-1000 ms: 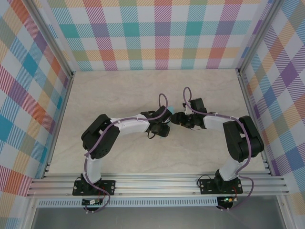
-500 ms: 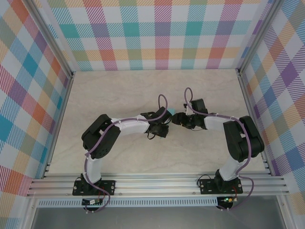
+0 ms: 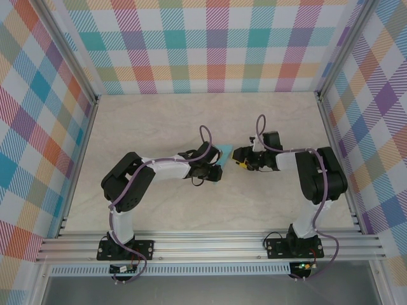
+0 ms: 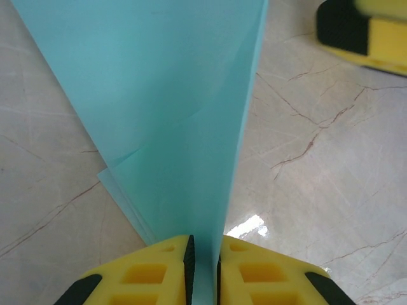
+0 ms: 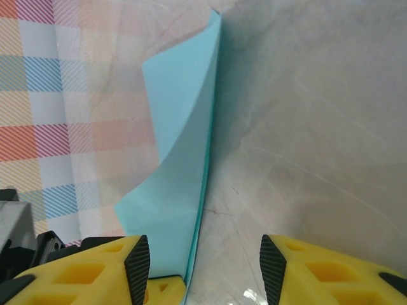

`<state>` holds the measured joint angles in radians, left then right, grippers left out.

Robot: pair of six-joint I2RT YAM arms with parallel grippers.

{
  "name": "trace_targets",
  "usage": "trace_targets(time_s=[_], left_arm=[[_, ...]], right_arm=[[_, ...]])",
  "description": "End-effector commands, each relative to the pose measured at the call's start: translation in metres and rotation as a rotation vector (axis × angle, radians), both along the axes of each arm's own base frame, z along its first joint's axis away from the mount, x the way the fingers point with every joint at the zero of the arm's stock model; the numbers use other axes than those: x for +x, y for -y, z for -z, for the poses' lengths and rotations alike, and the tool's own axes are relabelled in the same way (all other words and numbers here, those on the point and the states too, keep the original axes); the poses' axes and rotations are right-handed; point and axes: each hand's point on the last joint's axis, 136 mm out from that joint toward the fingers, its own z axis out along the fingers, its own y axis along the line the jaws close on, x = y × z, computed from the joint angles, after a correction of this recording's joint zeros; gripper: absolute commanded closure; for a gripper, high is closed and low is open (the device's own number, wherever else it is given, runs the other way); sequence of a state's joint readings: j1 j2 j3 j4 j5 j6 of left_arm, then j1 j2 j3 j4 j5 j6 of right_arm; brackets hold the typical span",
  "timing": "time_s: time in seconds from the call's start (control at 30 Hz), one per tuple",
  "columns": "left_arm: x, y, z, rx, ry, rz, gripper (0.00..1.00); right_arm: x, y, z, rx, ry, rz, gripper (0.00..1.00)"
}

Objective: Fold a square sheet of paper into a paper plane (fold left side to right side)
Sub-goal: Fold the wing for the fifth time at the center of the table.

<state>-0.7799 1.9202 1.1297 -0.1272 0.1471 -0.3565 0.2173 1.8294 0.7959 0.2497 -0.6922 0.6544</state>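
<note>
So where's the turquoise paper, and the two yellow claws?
paper [image 4: 172,95]: left wrist view, flat turquoise face.
left gripper [image 4: 203,254]: left wrist view, between its clamped fingertips.
right gripper [image 5: 203,257]: right wrist view, between its open fingertips.

The overhead camera is looking steeply down from behind the arms, taking in the whole table. Each wrist camera is peering closely along its own yellow fingers at tabletop level; all three are sharing the turquoise paper mid-frame.

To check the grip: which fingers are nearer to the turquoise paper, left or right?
Left. The left fingers pinch the turquoise paper; the right fingers stand open beside it, not touching.
</note>
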Motion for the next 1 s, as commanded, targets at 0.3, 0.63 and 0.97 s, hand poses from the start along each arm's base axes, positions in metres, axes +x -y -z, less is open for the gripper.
trace_targets(time_s=[0.3,0.63,0.97], left_arm=[[-0.003,-0.006,0.004,-0.019,-0.037,-0.021,0.86],[-0.003,-0.007,0.003,-0.051,-0.042,-0.026,0.86],[-0.002,0.0,-0.012,-0.151,-0.032,-0.01,0.77]], right_arm=[[0.013,-0.038,-0.003,0.054,-0.024,-0.076,0.57],[0.011,-0.05,0.004,0.03,-0.041,-0.1,0.62],[0.01,-0.047,0.011,0.0,-0.055,-0.103,0.61]])
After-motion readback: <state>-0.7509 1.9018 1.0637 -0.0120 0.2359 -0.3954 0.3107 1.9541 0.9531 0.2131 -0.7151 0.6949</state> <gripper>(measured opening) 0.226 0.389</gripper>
